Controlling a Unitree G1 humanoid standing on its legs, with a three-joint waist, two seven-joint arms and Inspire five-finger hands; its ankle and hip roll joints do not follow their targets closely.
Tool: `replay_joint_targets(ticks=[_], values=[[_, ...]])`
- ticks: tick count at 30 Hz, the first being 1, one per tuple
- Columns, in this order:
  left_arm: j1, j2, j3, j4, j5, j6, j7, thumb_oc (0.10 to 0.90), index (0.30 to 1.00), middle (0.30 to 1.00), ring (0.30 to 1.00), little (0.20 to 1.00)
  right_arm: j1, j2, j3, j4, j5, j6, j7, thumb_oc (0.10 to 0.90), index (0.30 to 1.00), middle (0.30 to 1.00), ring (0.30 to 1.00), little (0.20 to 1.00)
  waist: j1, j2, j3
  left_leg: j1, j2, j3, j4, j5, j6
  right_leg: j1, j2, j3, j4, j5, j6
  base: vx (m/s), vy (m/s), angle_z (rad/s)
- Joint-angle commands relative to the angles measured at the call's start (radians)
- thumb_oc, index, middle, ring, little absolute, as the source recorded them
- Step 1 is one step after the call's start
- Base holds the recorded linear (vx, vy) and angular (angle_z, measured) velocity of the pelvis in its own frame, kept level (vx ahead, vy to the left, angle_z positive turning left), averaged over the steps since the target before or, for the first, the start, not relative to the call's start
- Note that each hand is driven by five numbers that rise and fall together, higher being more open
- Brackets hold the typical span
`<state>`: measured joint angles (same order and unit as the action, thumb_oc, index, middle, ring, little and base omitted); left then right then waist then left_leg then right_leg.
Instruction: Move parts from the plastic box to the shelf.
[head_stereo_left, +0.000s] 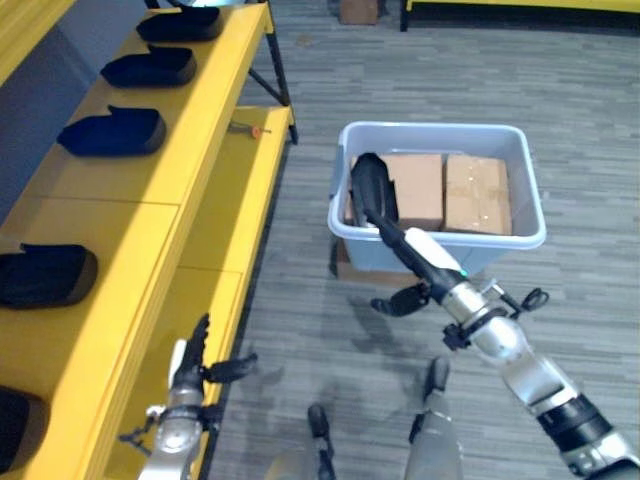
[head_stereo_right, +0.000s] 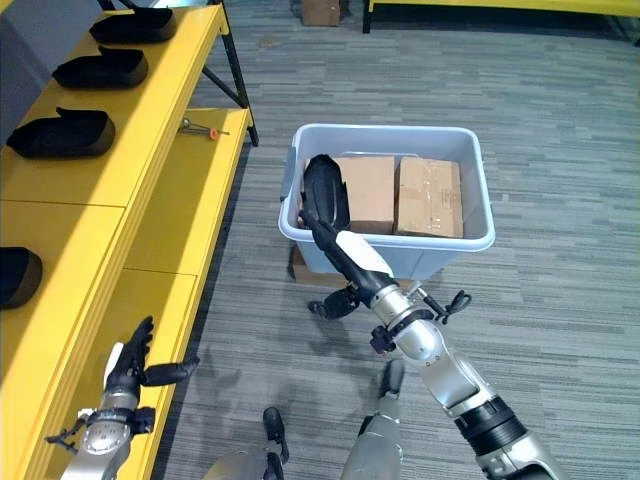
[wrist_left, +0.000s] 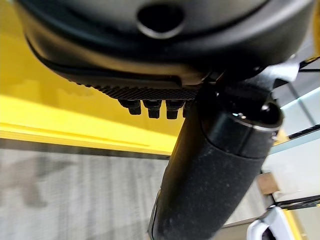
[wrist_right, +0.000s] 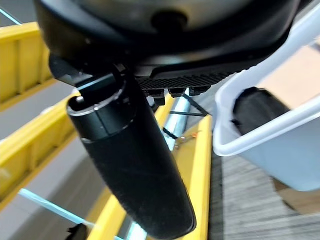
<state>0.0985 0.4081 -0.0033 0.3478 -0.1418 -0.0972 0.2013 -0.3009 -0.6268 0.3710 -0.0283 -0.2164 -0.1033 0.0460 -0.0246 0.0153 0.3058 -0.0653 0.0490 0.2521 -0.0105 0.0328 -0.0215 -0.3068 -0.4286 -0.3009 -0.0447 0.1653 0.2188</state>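
The box (head_stereo_left: 437, 190), pale and open-topped, sits on a cardboard carton on the grey floor (head_stereo_left: 590, 120) to the right of the yellow shelf (head_stereo_left: 140, 190). Inside it lie two cardboard cartons (head_stereo_left: 478, 193) side by side, and a black part (head_stereo_left: 372, 190) stands against the box's left wall, wholly inside the near rim. The right hand (head_stereo_left: 425, 262) reaches from the lower right up to the box's near-left corner, its straight fingers lying along the lower end of the part and its thumb held out below the rim; from the head views it seems to touch the part, though whether it truly grips it I cannot tell. The left hand (head_stereo_left: 190, 370) hovers low beside the shelf's front edge, fingers straight and spread, thumb out to the side, holding nothing. Along the shelf's top level several more black parts (head_stereo_left: 112, 133) lie in a row, well apart from each other. A small orange-tipped tool (head_stereo_left: 247, 128) lies on the lower level near the shelf's far end.
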Motion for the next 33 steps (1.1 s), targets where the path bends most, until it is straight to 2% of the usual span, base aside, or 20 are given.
replay_joint_targets(ticks=[1, 2, 3, 5, 7, 8, 9, 11, 14, 15, 17, 20, 22, 25, 26, 29, 30, 31, 32, 33], values=[[-0.039, 0.049, 0.028, -0.097, 0.017, -0.089, 0.046, 0.900, 1.000, 1.000, 1.000, 1.000, -0.098, -0.037, -0.096, -0.083, 0.008, -0.066, -0.055, 0.900, 1.000, 1.000, 1.000, 1.000, 0.006, -0.037, -0.028, 0.079, -0.009, -0.083, 0.200, -0.234, -0.034, 0.028, 0.013, -0.013, 0.050, 0.147, 0.035, 0.30, -0.258, 0.32], [-0.045, 0.042, 0.022, -0.092, 0.010, -0.089, 0.048, 0.900, 1.000, 1.000, 1.000, 1.000, -0.102, -0.047, -0.097, -0.085, 0.011, -0.064, -0.055, 0.900, 1.000, 1.000, 1.000, 1.000, -0.004, -0.035, -0.033, 0.086, -0.009, -0.090, 0.197, -0.233, -0.039, 0.021, 0.018, -0.008, 0.063, 0.140, 0.032, 0.37, -0.275, 0.58], [-0.042, 0.037, 0.025, -0.089, 0.003, -0.089, 0.050, 0.900, 1.000, 1.000, 1.000, 1.000, -0.094, -0.056, -0.105, -0.090, 0.012, -0.066, -0.051, 0.900, 1.000, 1.000, 1.000, 1.000, -0.010, -0.025, -0.042, 0.115, 0.011, -0.096, 0.189, -0.223, -0.052, 0.003, 0.040, -0.014, 0.120, 0.093, 0.021, 0.33, -0.239, 0.57], [-0.035, 0.032, 0.022, -0.095, -0.003, -0.088, 0.048, 0.900, 1.000, 1.000, 1.000, 1.000, -0.086, -0.059, -0.107, -0.095, 0.015, -0.065, -0.053, 0.900, 1.000, 1.000, 1.000, 1.000, -0.013, -0.021, -0.043, 0.121, 0.017, -0.100, 0.190, -0.223, -0.057, 0.006, 0.050, -0.020, 0.132, 0.076, 0.016, 0.24, -0.207, 0.15], [-0.034, 0.016, 0.018, -0.107, -0.010, -0.090, 0.049, 0.900, 1.000, 1.000, 1.000, 1.000, -0.068, -0.080, -0.126, -0.093, 0.036, -0.070, -0.062, 0.900, 1.000, 1.000, 1.000, 1.000, -0.024, -0.005, -0.048, 0.116, 0.053, -0.117, 0.196, -0.140, -0.091, 0.010, 0.104, -0.028, 0.145, 0.042, -0.008, 0.23, -0.288, -0.23], [-0.034, 0.016, 0.018, -0.107, -0.010, -0.090, 0.049, 0.900, 1.000, 1.000, 1.000, 1.000, -0.068, -0.080, -0.126, -0.093, 0.036, -0.070, -0.062, 0.900, 1.000, 1.000, 1.000, 1.000, -0.024, -0.005, -0.048, 0.116, 0.053, -0.117, 0.196, -0.140, -0.091, 0.010, 0.104, -0.028, 0.145, 0.042, -0.008, 0.21, -0.314, 0.00], [-0.036, 0.011, 0.013, -0.115, -0.015, -0.092, 0.043, 0.900, 1.000, 1.000, 1.000, 1.000, -0.058, -0.091, -0.138, -0.086, 0.049, -0.074, -0.069, 0.900, 1.000, 1.000, 1.000, 1.000, -0.021, -0.003, -0.054, 0.103, 0.070, -0.130, 0.227, -0.085, -0.105, 0.016, 0.148, -0.027, 0.141, 0.007, -0.030, 0.20, -0.284, 0.08], [-0.032, 0.006, 0.007, -0.124, -0.014, -0.092, 0.039, 0.900, 1.000, 1.000, 1.000, 1.000, -0.046, -0.097, -0.142, -0.085, 0.061, -0.079, -0.069, 0.900, 1.000, 1.000, 1.000, 1.000, -0.015, 0.000, -0.053, 0.076, 0.080, -0.145, 0.304, -0.039, -0.119, 0.034, 0.189, -0.015, 0.136, -0.026, -0.059, 0.21, -0.302, -0.02], [-0.023, 0.003, 0.006, -0.127, -0.012, -0.091, 0.031, 0.900, 1.000, 1.000, 1.000, 1.000, -0.029, -0.103, -0.152, -0.089, 0.069, -0.083, -0.070, 0.900, 1.000, 1.000, 1.000, 1.000, -0.008, -0.010, -0.051, 0.027, 0.064, -0.167, 0.402, 0.009, -0.129, 0.054, 0.210, -0.008, 0.124, -0.048, -0.087, 0.15, -0.222, -0.18], [-0.015, 0.003, 0.015, -0.125, -0.006, -0.087, 0.026, 0.900, 1.000, 1.000, 1.000, 1.000, -0.017, -0.095, -0.158, -0.092, 0.079, -0.090, -0.066, 0.900, 1.000, 1.000, 1.000, 1.000, 0.005, -0.021, -0.048, -0.001, 0.054, -0.197, 0.476, 0.056, -0.139, 0.076, 0.239, -0.003, 0.116, -0.068, -0.113, 0.21, -0.297, -0.20], [-0.006, 0.006, 0.023, -0.133, 0.000, -0.084, 0.019, 0.900, 1.000, 1.000, 1.000, 1.000, -0.004, -0.088, -0.164, -0.091, 0.083, -0.089, -0.068, 0.900, 1.000, 1.000, 1.000, 1.000, 0.011, -0.031, -0.044, -0.027, 0.063, -0.197, 0.473, 0.070, -0.129, 0.096, 0.266, -0.001, 0.106, -0.081, -0.125, 0.16, -0.210, -0.29], [0.018, 0.012, 0.042, -0.143, 0.008, -0.082, 0.018, 0.900, 1.000, 1.000, 1.000, 1.000, 0.000, -0.075, -0.163, -0.083, 0.092, -0.095, -0.070, 0.900, 1.000, 1.000, 1.000, 1.000, 0.029, -0.049, -0.049, -0.052, 0.128, -0.200, 0.368, 0.086, -0.109, 0.116, 0.293, 0.015, 0.089, -0.104, -0.124, 0.15, -0.059, -0.28], [0.024, 0.017, 0.048, -0.142, 0.012, -0.082, 0.022, 0.900, 1.000, 1.000, 1.000, 1.000, -0.006, -0.068, -0.157, -0.077, 0.096, -0.099, -0.072, 0.900, 1.000, 1.000, 1.000, 1.000, 0.040, -0.058, -0.047, -0.058, 0.140, -0.220, 0.322, 0.085, -0.101, 0.119, 0.303, 0.032, 0.088, -0.111, -0.123, 0.11, -0.015, -0.36], [0.042, 0.033, 0.069, -0.149, 0.010, -0.086, 0.034, 0.900, 1.000, 1.000, 1.000, 1.000, -0.022, -0.053, -0.132, -0.059, 0.115, -0.108, -0.070, 0.900, 1.000, 1.000, 1.000, 1.000, 0.076, -0.081, -0.045, -0.083, 0.201, -0.325, 0.183, 0.139, -0.095, 0.120, 0.329, 0.079, 0.122, -0.149, -0.118, 0.15, 0.024, -0.53], [0.045, 0.048, 0.074, -0.156, 0.012, -0.087, 0.036, 0.900, 1.000, 1.000, 1.000, 1.000, -0.030, -0.048, -0.119, -0.052, 0.120, -0.112, -0.066, 0.900, 1.000, 1.000, 1.000, 1.000, 0.091, -0.086, -0.039, -0.092, 0.239, -0.391, 0.136, 0.193, -0.102, 0.116, 0.340, 0.105, 0.166, -0.174, -0.121, 0.14, 0.101, -0.81], [0.047, 0.058, 0.077, -0.159, 0.009, -0.089, 0.036, 0.900, 1.000, 1.000, 1.000, 1.000, -0.031, -0.045, -0.111, -0.049, 0.127, -0.115, -0.062, 0.900, 1.000, 1.000, 1.000, 1.000, 0.101, -0.069, -0.033, -0.112, 0.253, -0.462, 0.076, 0.227, -0.114, 0.095, 0.347, 0.144, 0.240, -0.208, -0.120, 0.09, 0.190, -0.63], [0.048, 0.057, 0.081, -0.164, 0.010, -0.090, 0.030, 0.900, 1.000, 1.000, 1.000, 1.000, -0.020, -0.039, -0.113, -0.057, 0.126, -0.113, -0.050, 0.900, 1.000, 1.000, 1.000, 1.000, 0.095, -0.063, -0.035, -0.096, 0.249, -0.447, 0.105, 0.206, -0.114, 0.085, 0.339, 0.145, 0.269, -0.217, -0.121, 0.08, 0.250, -0.65], [0.052, 0.057, 0.077, -0.170, 0.011, -0.093, 0.022, 0.900, 1.000, 1.000, 1.000, 1.000, -0.014, -0.037, -0.112, -0.055, 0.120, -0.113, -0.044, 0.900, 1.000, 1.000, 1.000, 1.000, 0.102, -0.053, -0.035, -0.084, 0.215, -0.456, 0.103, 0.159, -0.115, 0.082, 0.331, 0.158, 0.281, -0.213, -0.112, 0.09, 0.288, -0.76], [0.056, 0.053, 0.076, -0.172, 0.008, -0.094, 0.019, 0.900, 1.000, 1.000, 1.000, 1.000, -0.004, -0.036, -0.117, -0.061, 0.117, -0.113, -0.043, 0.900, 1.000, 1.000, 1.000, 1.000, 0.099, -0.049, -0.036, -0.070, 0.203, -0.443, 0.083, 0.127, -0.110, 0.084, 0.324, 0.167, 0.284, -0.212, -0.105, 0.13, 0.483, -0.63], [0.045, 0.063, 0.064, -0.169, 0.009, -0.095, 0.015, 0.900, 1.000, 1.000, 1.000, 1.000, 0.028, -0.031, -0.132, -0.065, 0.106, -0.108, -0.037, 0.900, 1.000, 1.000, 1.000, 1.000, 0.083, -0.035, -0.039, -0.038, 0.192, -0.394, 0.005, 0.102, -0.110, 0.080, 0.296, 0.168, 0.278, -0.203, -0.082, 0.08, 0.346, -0.48]])
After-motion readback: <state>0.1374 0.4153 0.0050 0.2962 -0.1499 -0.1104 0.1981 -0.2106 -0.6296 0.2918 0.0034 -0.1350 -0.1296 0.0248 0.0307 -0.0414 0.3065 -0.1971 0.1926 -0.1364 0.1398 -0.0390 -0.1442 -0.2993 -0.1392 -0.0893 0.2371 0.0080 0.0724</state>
